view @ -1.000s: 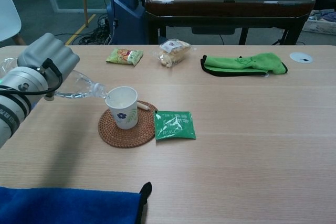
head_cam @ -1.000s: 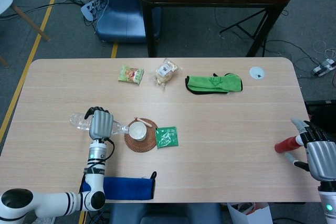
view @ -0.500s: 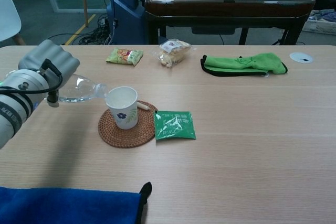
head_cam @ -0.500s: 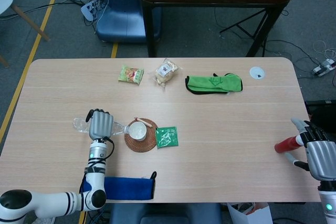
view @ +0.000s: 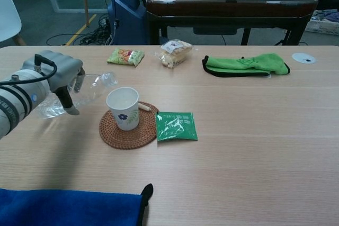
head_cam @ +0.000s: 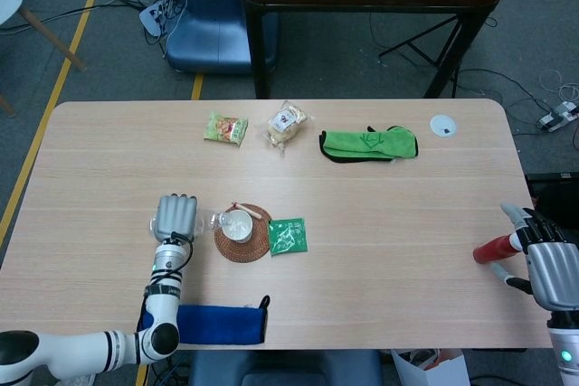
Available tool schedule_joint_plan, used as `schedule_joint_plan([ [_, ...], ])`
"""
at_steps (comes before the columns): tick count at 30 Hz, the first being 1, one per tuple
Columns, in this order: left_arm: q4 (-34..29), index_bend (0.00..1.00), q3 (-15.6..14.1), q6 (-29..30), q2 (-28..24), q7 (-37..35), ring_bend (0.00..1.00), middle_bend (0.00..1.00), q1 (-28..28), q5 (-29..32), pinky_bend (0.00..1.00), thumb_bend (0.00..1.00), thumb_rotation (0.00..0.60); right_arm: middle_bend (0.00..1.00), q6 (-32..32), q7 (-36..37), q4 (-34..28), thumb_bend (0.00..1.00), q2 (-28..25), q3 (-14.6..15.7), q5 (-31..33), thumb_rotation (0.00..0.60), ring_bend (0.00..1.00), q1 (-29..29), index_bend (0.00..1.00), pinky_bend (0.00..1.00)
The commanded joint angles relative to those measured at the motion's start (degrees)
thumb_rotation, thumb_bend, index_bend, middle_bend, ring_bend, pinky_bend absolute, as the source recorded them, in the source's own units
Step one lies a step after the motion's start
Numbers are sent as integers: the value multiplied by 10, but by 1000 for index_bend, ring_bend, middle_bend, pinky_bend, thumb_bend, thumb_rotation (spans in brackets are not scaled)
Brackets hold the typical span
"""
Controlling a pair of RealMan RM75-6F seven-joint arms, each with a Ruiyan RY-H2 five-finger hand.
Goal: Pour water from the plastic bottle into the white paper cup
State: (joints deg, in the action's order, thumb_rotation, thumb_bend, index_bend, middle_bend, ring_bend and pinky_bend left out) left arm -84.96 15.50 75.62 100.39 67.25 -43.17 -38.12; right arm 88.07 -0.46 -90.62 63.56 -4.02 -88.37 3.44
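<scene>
The left hand (view: pixel 53 78) is up off the table with its fingers wrapped round the plastic bottle (view: pixel 79 92). The bottle is tilted, neck raised toward the white paper cup (view: pixel 123 108), its mouth just beside the cup's rim on the hand's side. The cup stands upright on a round woven coaster (view: pixel 127 130), close to the right of that hand. A small stick lies on the coaster against the cup's far side. Past the cup, a green packet (view: pixel 176 126) touches the coaster's edge.

At the table's far right edge, the right hand (head_cam: pixel 550 268) has its fingers open beside a red object (head_cam: pixel 493 249).

Beyond the left hand lie two snack bags (head_cam: pixel 226 127) and a green cloth (head_cam: pixel 368 144). A blue cloth (head_cam: pixel 217 324) lies at the near edge, behind the left hand.
</scene>
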Motion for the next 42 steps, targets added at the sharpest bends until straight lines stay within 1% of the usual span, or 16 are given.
schedule_joint_plan([
  [1, 0, 673, 4, -12, -13, -67, 618, 652, 15, -25, 583, 43, 600, 189, -1, -1, 0, 45, 0, 0, 1, 600, 132, 0, 126, 237],
  [4, 0, 675, 8, -15, -21, -105, 618, 652, 25, -31, 584, 43, 600, 190, -2, -2, -1, 45, 0, 0, 2, 600, 132, 0, 126, 236],
  [6, -3, 676, 17, -18, -26, -147, 618, 651, 35, -33, 584, 44, 600, 190, -2, -2, -1, 44, -1, 0, 3, 600, 132, 0, 126, 236],
  [9, -1, 679, 35, -22, -31, -233, 621, 654, 52, -49, 585, 43, 600, 189, -2, -3, -1, 44, 0, 0, 3, 600, 132, 0, 126, 237],
  [14, 12, 684, 51, -19, -30, -363, 623, 659, 80, -86, 585, 44, 600, 189, -3, -4, -2, 45, 0, -1, 5, 600, 132, 0, 126, 236],
  [16, 11, 685, 61, -21, -30, -408, 624, 659, 90, -88, 585, 47, 600, 189, -4, -5, -2, 45, 0, -1, 6, 600, 132, 0, 126, 237],
  [19, 11, 684, 73, -25, -31, -458, 624, 659, 103, -85, 585, 51, 600, 190, -4, -6, -3, 45, 0, -1, 7, 600, 132, 0, 126, 237],
  [22, 6, 685, 86, -39, -36, -502, 623, 659, 118, -65, 585, 53, 600, 189, -4, -7, -3, 45, 0, -1, 7, 600, 132, 0, 126, 236],
  [26, 17, 684, 88, -50, -39, -537, 618, 659, 130, -57, 579, 54, 600, 190, -5, -8, -3, 45, 0, -1, 8, 600, 132, 0, 126, 237],
  [28, 27, 684, 85, -56, -39, -551, 615, 659, 134, -61, 576, 55, 600, 189, -4, -8, -4, 45, 0, -1, 7, 600, 132, 0, 126, 237],
  [37, 67, 676, 75, -89, -43, -650, 598, 659, 157, -96, 552, 56, 600, 189, -5, -8, -4, 44, 0, -2, 9, 600, 132, 0, 126, 236],
  [42, 80, 662, 72, -94, -44, -708, 581, 650, 170, -124, 540, 55, 600, 189, -7, -9, -3, 45, 0, -2, 11, 600, 132, 1, 126, 236],
])
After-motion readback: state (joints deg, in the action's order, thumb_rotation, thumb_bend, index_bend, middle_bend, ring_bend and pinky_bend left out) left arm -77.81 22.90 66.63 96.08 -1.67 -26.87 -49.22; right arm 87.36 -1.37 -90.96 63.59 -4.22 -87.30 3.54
